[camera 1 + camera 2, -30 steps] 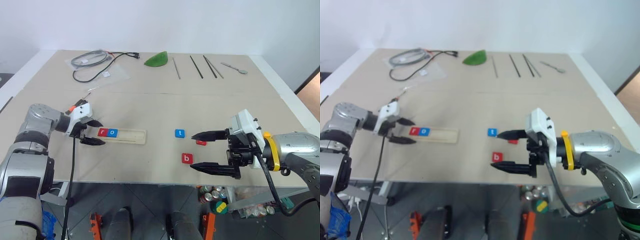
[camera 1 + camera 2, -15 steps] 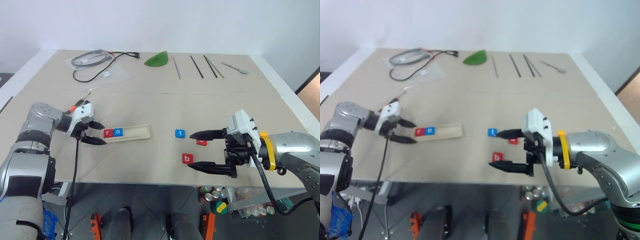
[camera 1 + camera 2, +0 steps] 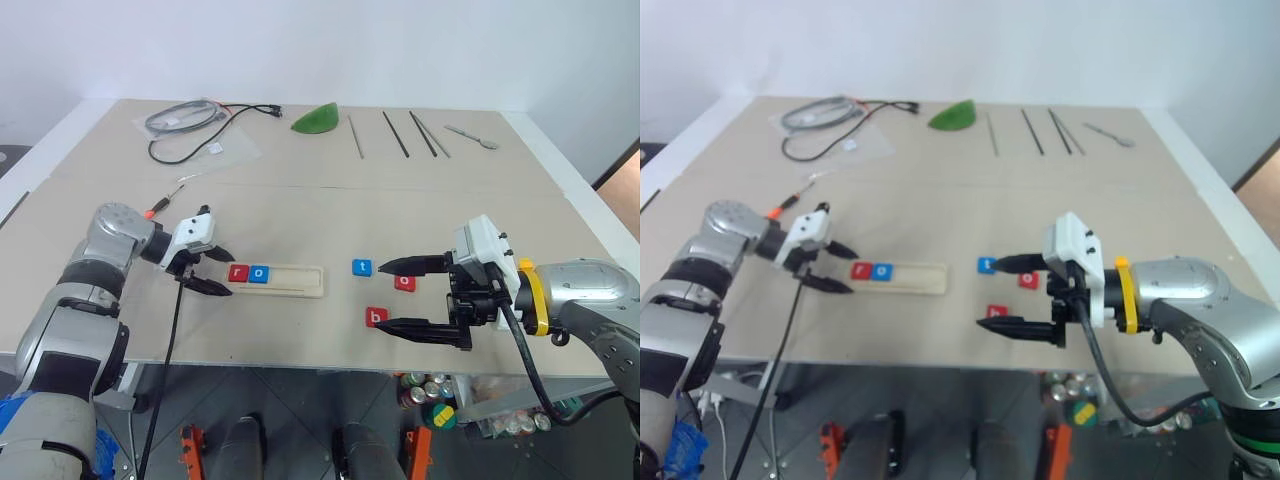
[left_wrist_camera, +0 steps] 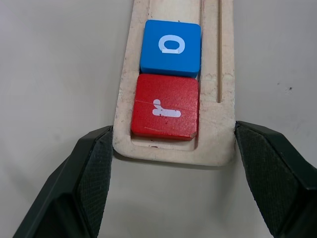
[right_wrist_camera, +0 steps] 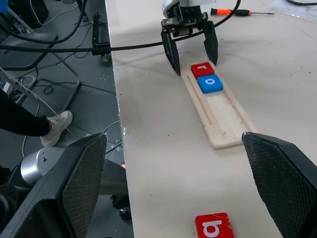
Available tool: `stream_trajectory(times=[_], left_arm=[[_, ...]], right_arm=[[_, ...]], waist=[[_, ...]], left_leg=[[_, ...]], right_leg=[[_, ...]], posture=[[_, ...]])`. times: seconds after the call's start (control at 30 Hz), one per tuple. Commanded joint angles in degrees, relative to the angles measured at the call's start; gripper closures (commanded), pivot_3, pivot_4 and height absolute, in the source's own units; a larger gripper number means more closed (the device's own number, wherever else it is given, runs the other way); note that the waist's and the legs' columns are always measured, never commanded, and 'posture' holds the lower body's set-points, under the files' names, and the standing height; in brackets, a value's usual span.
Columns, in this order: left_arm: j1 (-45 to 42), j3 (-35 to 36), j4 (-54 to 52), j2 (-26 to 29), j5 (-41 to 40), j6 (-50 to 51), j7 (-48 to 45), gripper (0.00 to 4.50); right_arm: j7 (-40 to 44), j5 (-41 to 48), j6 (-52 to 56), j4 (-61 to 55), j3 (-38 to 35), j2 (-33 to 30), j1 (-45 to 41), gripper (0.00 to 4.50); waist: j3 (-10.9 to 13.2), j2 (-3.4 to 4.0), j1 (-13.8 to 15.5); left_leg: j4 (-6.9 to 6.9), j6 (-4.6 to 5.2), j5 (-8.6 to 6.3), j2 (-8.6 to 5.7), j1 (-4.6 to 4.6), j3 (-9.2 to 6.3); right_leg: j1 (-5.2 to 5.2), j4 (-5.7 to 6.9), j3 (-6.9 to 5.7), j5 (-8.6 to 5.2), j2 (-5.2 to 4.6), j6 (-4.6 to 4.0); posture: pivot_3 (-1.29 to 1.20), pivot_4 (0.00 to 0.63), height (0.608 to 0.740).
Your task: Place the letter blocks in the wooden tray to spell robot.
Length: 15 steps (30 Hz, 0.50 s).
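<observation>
Letter blocks are split between two spots on the pale, matte table (image 3: 300, 210). Two already sit in the wooden tray (image 3: 290, 282), which lies toward 8 o'clock from the table's middle with its long side running 9 to 3. It is a flat strip of light, unfinished wood with rounded ends and a shallow slot with a thin groove beside it. At its 9 o'clock end I see the red r block (image 3: 238, 272), and the blue o block (image 3: 260, 272) is touching it on the 3 o'clock side. Both are smooth, flat squares with rounded corners and white letters.

I read the left gripper (image 3: 224, 275) as clamped across that same end of the tray. In the left wrist view its black, finely textured fingers (image 4: 94, 173) press on the tray's two long edges beside the r.

Toward 4 o'clock lie the loose tiles: the blue t block (image 3: 361, 267), the red o block (image 3: 404, 282) just at its 4 o'clock, and the red b block (image 3: 376, 317) nearer the table's front edge. The right gripper (image 3: 384, 296) hangs over them, its fingers spread wide apart and holding nothing.

Along the 12 o'clock edge I see a coiled grey cable (image 3: 185, 125), a green leaf-shaped piece (image 3: 315, 120) and thin dark rods (image 3: 400, 133).
</observation>
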Motion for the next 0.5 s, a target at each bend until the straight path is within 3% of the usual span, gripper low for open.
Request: stream_trajectory(times=[0.03,0.5], left_arm=[[1.24,-2.77,-1.3,-1.14,-1.45,-0.52,-0.8,1.28],[0.41,-8.08,-11.16,-2.78,-11.17,13.41,-0.8,1.28]], right_arm=[[0.15,-0.36,-1.17,-0.31,0.19,0.42,-1.47,0.0],[0.67,-2.49,-3.13,1.76,3.27,3.03,-3.69,0.0]], waist=[[0.0,0.0,0.0],[0.01,-0.01,0.58]], left_leg=[[0.01,0.0,0.0,-0.01,0.0,0.0],[0.2,0.16,-0.1,-0.12,-0.03,0.13]], right_leg=[[0.01,0.0,0.0,-0.01,-0.01,0.01],[0.29,-0.09,-0.07,-0.21,-0.25,0.3]], posture=[[0.0,0.15,0.74],[0.0,0.15,0.74]])
